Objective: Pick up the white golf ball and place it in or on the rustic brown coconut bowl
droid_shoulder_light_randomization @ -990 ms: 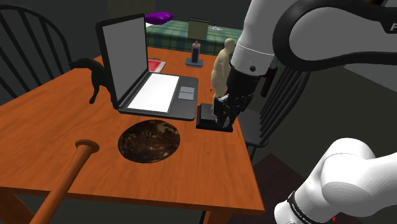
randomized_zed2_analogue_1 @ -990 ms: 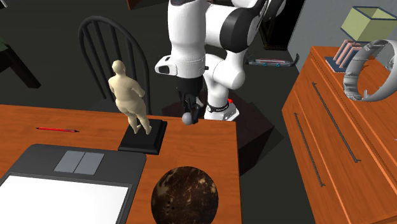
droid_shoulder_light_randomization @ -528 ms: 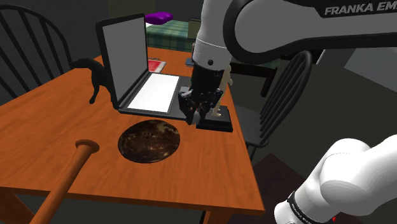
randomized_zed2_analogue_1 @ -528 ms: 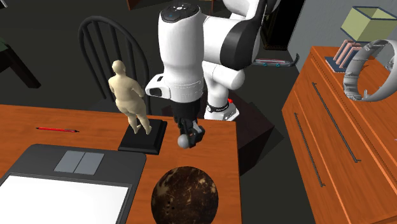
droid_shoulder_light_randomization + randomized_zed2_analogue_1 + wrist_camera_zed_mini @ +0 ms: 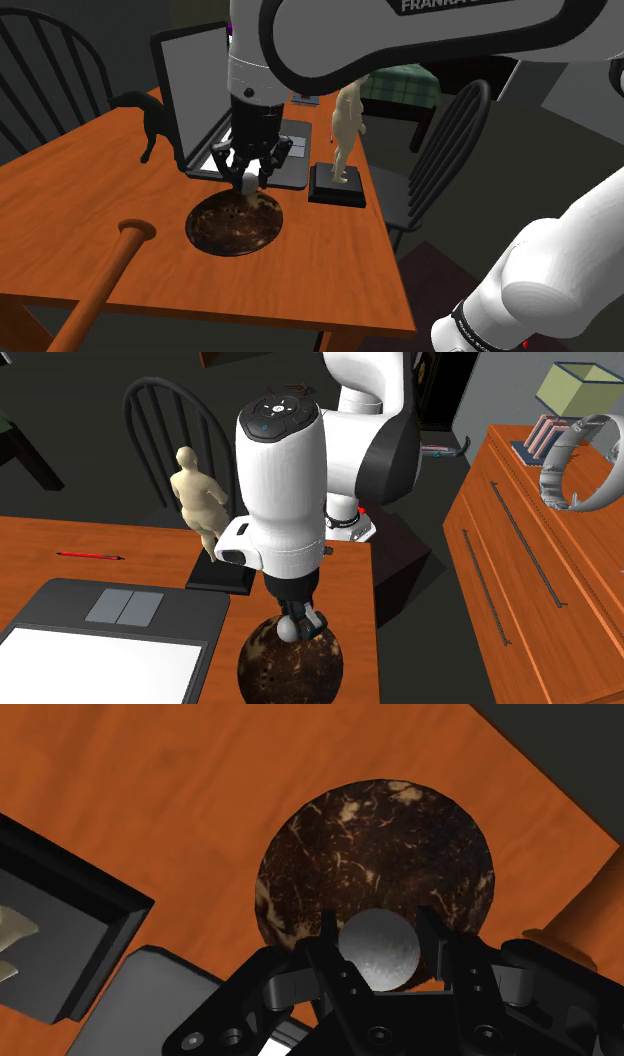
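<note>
1. I am clasping the pale golf ball [image 5: 378, 949] between my fingers [image 5: 325, 954], near the shoulder view's centre
2. The dark brown bowl [image 5: 375, 854] is lying just below it, its middle slightly lower-left there

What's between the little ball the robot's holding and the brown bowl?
Nothing at all. In the wrist view the golf ball, clasped in the gripper, hangs right over the brown bowl with nothing in the way.
</note>
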You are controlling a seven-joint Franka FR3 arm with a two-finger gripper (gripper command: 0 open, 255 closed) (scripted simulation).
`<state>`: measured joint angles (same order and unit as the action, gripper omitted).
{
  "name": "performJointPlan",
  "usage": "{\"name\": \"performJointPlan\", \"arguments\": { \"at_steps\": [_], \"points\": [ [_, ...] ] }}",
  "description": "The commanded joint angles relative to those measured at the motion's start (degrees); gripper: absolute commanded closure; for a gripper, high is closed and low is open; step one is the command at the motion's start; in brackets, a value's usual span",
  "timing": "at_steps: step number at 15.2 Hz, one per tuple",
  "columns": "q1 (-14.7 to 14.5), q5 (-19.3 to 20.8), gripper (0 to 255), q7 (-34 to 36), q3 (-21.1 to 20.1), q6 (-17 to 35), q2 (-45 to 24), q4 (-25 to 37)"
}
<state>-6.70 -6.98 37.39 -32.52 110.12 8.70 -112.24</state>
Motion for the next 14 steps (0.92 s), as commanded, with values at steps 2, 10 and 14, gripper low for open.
{"name": "performJointPlan", "arguments": {
  "at_steps": [2,10,14],
  "points": [
    [-0.1,3.3,255,2.9,-1.5,0.2,-5.7,4.9],
    [-0.3,3.8,255,3.1,-1.7,6.3,-6.6,-0.4],
    [-0.4,4.2,255,3.3,-1.8,9.3,-7.4,-2.8]
  ]
}}
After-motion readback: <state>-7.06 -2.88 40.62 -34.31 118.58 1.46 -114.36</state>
